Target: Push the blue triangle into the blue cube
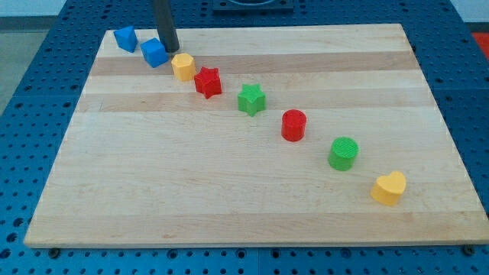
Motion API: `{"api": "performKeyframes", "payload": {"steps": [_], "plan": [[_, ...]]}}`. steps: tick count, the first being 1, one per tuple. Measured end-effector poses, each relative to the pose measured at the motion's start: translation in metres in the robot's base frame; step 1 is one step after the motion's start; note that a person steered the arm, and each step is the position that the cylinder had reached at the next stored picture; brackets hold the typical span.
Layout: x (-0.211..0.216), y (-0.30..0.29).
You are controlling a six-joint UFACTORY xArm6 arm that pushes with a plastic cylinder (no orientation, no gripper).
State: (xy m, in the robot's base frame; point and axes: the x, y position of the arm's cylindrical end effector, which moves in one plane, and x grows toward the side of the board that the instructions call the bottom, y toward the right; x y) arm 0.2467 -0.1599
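The blue triangle (125, 38) lies near the board's top left corner. The blue cube (153, 53) sits just to its right and a little lower, with a small gap between them. My tip (171, 49) stands right beside the blue cube's right side, between it and the yellow hexagon block (182, 66). The rod rises out of the view's top.
A diagonal row runs from top left to bottom right: red star (207, 82), green star (250, 99), red cylinder (293, 125), green cylinder (344, 153), yellow heart (390, 188). The wooden board (229, 198) lies on a blue perforated table.
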Motion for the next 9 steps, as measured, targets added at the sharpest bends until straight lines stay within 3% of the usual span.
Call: {"api": "performKeyframes", "payload": {"steps": [3, 5, 9], "plan": [[-0.011, 0.0], [-0.055, -0.021], [-0.055, -0.118]]}}
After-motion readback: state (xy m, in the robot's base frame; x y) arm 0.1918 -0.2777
